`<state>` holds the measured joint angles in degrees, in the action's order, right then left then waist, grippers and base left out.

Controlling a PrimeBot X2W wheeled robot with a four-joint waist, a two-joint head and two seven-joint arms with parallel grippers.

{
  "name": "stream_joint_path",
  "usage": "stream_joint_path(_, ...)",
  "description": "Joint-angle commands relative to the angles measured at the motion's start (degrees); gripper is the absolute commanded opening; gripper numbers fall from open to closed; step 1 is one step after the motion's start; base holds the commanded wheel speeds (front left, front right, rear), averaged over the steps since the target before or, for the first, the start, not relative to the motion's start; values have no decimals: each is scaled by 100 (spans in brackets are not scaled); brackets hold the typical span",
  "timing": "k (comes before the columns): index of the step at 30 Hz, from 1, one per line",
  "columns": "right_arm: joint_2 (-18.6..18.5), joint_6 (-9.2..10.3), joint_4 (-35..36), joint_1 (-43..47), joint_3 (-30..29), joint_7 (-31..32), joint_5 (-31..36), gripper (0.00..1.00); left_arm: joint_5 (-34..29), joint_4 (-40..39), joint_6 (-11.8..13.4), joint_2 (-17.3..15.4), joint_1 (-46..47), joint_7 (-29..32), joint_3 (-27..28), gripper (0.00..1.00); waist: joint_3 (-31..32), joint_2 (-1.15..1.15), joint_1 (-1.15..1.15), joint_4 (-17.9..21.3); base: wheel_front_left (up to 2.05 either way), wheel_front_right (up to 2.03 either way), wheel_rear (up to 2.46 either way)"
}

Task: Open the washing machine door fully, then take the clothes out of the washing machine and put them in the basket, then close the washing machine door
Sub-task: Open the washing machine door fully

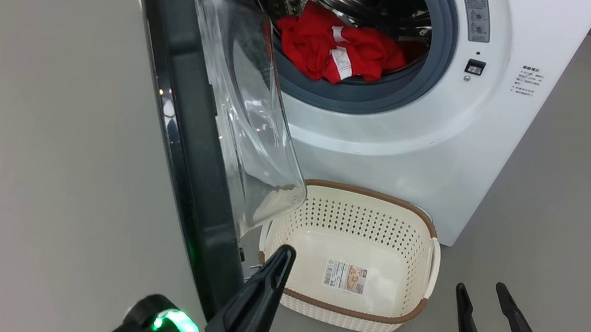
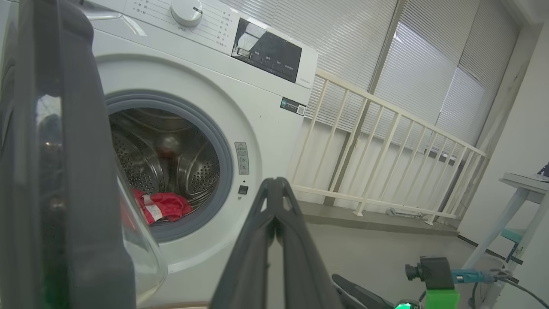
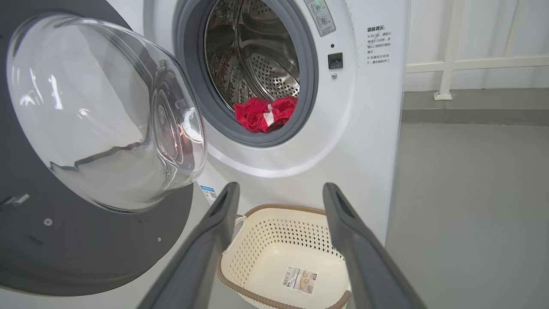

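Observation:
The white washing machine [image 1: 434, 150] stands ahead with its door [image 1: 191, 135] swung out toward me, black rim edge-on and clear glass bowl [image 3: 103, 111] bulging inward. Red clothes [image 1: 339, 49] with white patches lie at the front lip of the steel drum, also as clothes [image 3: 266, 113] and clothes [image 2: 161, 206] in the wrist views. The cream basket [image 1: 424, 229] sits on the floor under the opening, nothing in it but a sticker. My left gripper [image 1: 284, 253] is shut, empty, just right of the door's lower edge. My right gripper [image 1: 482, 290] stands open, low, right of the basket [image 3: 240, 274].
Grey floor [image 1: 32, 125] stretches left of the door and right of the machine. A white railing [image 2: 386, 150] with blinds behind it runs to the machine's right, and a pale table leg [image 2: 502, 231] stands at the far right.

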<state>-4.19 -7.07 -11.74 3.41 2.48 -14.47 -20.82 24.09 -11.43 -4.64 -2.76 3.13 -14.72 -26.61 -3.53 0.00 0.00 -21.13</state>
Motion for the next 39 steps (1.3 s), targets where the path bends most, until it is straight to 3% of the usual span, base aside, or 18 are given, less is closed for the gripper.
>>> stream_joint_path(1, -41, -42, 168, -173, 102, -52, 70, 100, 104, -16, -58, -11, 51, -28, 123, 0, -9, 0, 0, 4, 0, 0, 0)
stream_joint_path(22, -44, -42, 229, -258, 118, -52, 127, 100, 802, 1646, -39, -11, 280, -28, 260, 0, -182, 0, 0, 24, 0, 0, 0)
stream_joint_path(39, -25, -42, 235, -279, 135, -52, 128, 100, 968, 2079, 21, -11, 300, -28, 922, 0, -191, 0, 0, -114, 0, 0, 0)
